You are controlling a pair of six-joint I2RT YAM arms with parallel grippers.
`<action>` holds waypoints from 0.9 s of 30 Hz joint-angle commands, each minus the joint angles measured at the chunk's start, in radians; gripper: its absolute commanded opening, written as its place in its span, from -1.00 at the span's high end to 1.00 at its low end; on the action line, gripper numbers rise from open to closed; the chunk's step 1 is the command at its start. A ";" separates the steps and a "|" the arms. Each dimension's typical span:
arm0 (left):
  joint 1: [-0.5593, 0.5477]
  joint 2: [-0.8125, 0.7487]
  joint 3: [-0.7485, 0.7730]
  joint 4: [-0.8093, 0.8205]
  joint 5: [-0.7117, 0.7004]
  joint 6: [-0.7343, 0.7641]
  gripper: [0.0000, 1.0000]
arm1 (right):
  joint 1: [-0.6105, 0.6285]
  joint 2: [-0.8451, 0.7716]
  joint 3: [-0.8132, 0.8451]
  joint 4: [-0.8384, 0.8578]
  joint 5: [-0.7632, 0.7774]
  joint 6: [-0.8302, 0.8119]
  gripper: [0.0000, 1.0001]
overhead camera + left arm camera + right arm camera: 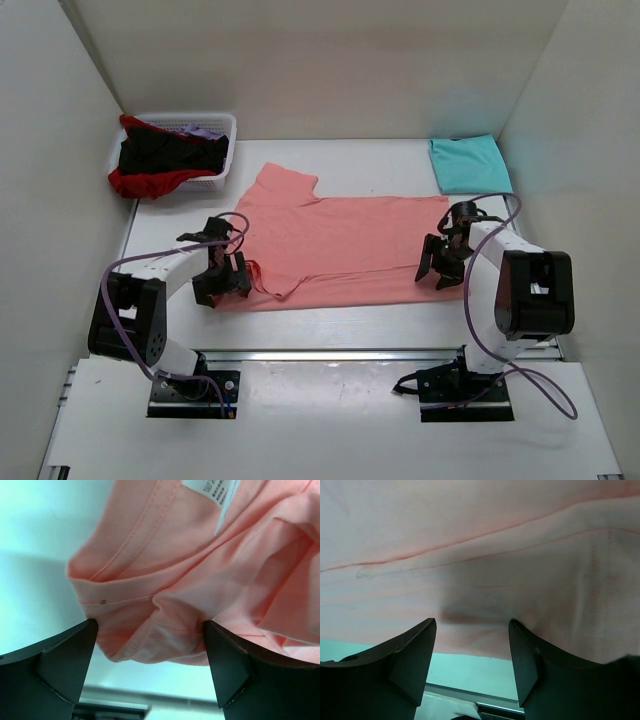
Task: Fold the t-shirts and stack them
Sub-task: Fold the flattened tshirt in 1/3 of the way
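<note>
Though unreadable, white printed label (212,492) on salmon-pink t-shirt (165,545)

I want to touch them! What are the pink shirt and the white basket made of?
The pink shirt looks like soft, matte knit cloth, maybe cotton: it creases and has stitched hems. The white basket looks like stiff, smooth plastic, with slatted walls.

Care label (214,494) print blurred and cut off at top edge, lilac t-shirt (203,130) mostly hidden by black t-shirt (170,152)
</note>
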 commanded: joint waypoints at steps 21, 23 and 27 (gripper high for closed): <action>0.055 -0.227 0.194 -0.334 0.147 -0.035 -0.97 | 0.061 -0.235 0.107 -0.306 0.106 0.009 -0.14; 0.046 -0.219 0.294 -0.279 0.188 -0.041 -0.98 | 0.061 -0.270 0.167 -0.296 0.129 0.013 -0.14; -0.009 -0.137 0.380 -0.091 0.202 -0.002 -0.98 | 0.028 -0.301 0.186 -0.135 0.110 0.042 -0.12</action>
